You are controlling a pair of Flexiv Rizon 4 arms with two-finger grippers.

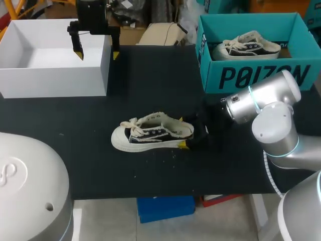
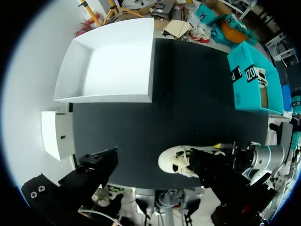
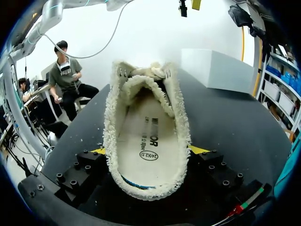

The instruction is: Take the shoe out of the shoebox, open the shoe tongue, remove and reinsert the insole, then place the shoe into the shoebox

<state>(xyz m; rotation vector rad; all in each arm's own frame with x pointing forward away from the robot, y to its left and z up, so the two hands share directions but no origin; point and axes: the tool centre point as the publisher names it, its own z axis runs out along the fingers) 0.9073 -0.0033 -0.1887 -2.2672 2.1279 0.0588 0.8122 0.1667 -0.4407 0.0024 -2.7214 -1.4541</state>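
The right claw (image 3: 149, 151) is nearest, closed on the heel of the shoe (image 1: 153, 133), with one yellow tip pressed to each side of the frayed collar. The shoe is out of the box, upright on its sole in the middle of the black worktop (image 1: 150, 85), toe pointing away from that claw. The insole (image 3: 148, 136) sits flat inside. Ahead of it the tongue (image 3: 141, 84) lies down over the throat under tied laces (image 3: 149, 70).

Trouble would likely start with that grip. It pinches only the soft heel, so a tug on the tongue or insole could swing the toe round or slip the shoe free. The squeeze may also narrow the heel and trap the insole's back edge. With the laces tied, the tongue may open too little, and the insole could buckle or snag.

Farther off, the left claw (image 1: 98, 54) hangs open and empty over the white box (image 1: 55, 80), well apart from the shoe. Farthest, the teal shoebox (image 1: 261, 78) already holds a second shoe (image 1: 246, 46), so the returning shoe could crowd it or land on it.
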